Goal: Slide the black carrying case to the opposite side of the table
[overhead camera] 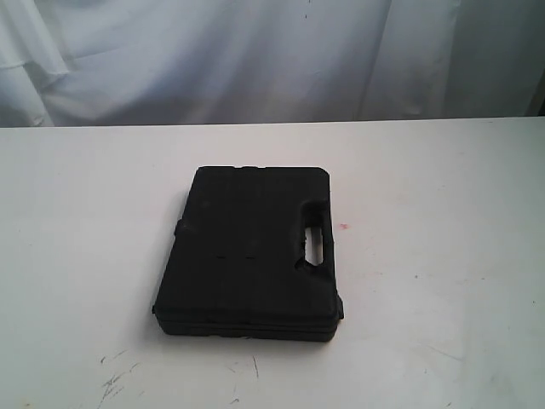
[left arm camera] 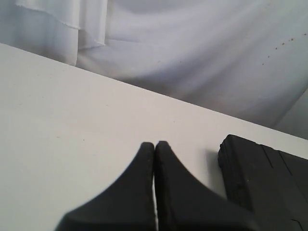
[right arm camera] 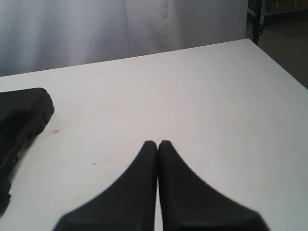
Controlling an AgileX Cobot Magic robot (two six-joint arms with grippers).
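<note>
The left hand (left arm camera: 154,145) has its fingers pressed together around nothing and hangs well above the table, away from the black carrying case (left arm camera: 267,180); a push with it could land near a corner. I judge the case would then swing round rather than travel straight. The narrow tips could also ride up over the low lid edge and skid off.

The right hand (right arm camera: 158,143) is likewise pressed together and empty. It is farther from the case, with a small pinkish spot (right arm camera: 56,131) on the worktop (right arm camera: 202,96) between them.

The case lies flat about midway between the side edges, somewhat nearer the front edge, with its handle cut-out (overhead camera: 315,241) toward the right edge. Nothing I can see stands between it and either side edge. The scuffs (overhead camera: 115,379) by the front edge are only marks. Too long a push could carry the case over an edge. White cloth (overhead camera: 255,60) hangs behind the back edge.
</note>
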